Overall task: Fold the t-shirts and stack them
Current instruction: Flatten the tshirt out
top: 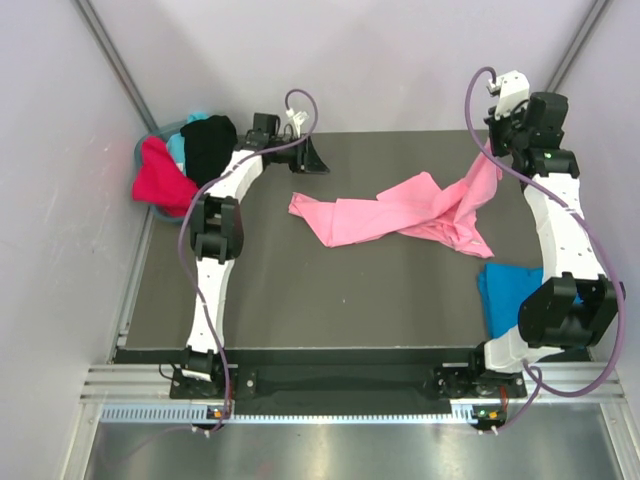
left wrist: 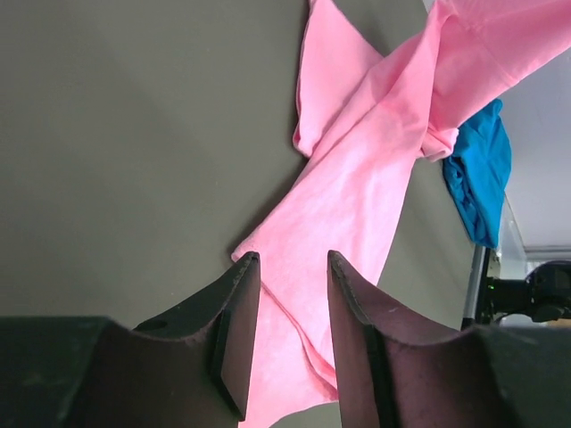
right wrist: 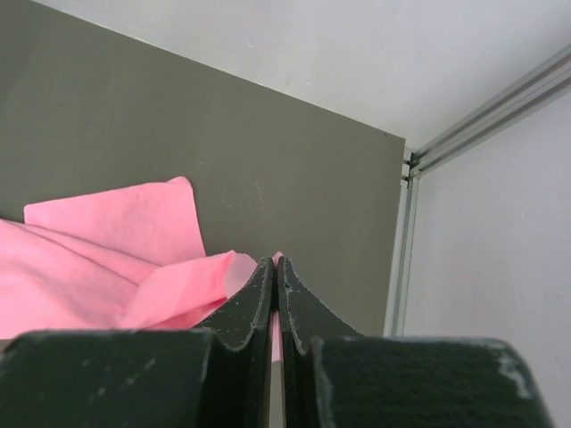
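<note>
A light pink t-shirt (top: 400,215) lies twisted and crumpled across the middle of the dark table. Its right end rises to my right gripper (top: 499,152), which is shut on a fold of the pink cloth (right wrist: 107,259) at its tips (right wrist: 275,261). My left gripper (top: 314,160) hovers open just past the shirt's left end. In the left wrist view the pink t-shirt (left wrist: 357,205) shows between the parted fingers (left wrist: 290,259), loose on the table. A bright blue t-shirt (top: 510,290) lies folded at the near right, beside the right arm, seen also as blue cloth (left wrist: 482,169).
Red (top: 160,180), teal (top: 178,148) and black (top: 208,145) t-shirts are heaped in a bin (top: 140,150) off the table's back left corner. White walls enclose the table on three sides, with a metal frame post (right wrist: 401,250) at the back right corner.
</note>
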You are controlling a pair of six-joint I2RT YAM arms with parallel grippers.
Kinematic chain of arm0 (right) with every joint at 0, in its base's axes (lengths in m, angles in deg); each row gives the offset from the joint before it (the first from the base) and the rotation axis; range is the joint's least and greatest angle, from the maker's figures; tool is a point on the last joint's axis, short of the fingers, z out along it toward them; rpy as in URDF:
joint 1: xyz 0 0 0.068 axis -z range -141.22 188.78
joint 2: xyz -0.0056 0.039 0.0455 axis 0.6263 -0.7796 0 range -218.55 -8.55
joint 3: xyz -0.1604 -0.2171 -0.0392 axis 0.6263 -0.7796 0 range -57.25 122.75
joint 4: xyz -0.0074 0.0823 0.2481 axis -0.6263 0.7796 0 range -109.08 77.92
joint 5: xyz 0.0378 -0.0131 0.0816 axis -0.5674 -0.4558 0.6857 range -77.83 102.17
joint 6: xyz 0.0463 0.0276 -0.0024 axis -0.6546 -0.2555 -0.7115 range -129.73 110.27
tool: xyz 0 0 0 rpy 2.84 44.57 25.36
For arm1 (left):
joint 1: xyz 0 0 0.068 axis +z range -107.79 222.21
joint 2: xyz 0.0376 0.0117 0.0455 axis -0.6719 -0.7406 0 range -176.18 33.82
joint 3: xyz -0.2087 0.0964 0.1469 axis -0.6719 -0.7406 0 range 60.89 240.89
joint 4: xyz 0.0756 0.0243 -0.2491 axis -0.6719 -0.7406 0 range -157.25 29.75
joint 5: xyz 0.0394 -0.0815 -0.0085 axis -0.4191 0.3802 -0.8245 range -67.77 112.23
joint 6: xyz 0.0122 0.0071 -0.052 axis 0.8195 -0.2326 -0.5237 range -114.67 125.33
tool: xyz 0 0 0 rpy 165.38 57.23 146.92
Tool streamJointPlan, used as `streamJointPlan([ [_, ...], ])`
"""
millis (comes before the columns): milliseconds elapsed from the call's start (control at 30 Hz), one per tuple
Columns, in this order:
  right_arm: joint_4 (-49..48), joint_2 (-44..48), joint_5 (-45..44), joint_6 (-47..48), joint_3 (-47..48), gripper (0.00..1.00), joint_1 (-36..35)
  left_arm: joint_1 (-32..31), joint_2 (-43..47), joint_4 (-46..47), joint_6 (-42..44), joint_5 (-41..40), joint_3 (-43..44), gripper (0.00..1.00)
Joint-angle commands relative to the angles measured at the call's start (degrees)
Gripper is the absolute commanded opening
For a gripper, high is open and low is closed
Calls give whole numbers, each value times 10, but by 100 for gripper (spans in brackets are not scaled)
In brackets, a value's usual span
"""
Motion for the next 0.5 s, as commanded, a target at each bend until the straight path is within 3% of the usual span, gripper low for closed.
streamJointPlan([
  [0, -15, 13, 4, -1, 18, 0, -2, -4, -18, 12, -14, 21, -7, 41],
  [467, -9, 6, 2, 3, 17, 0, -2, -15, -68, 10, -16, 26, -16, 43],
])
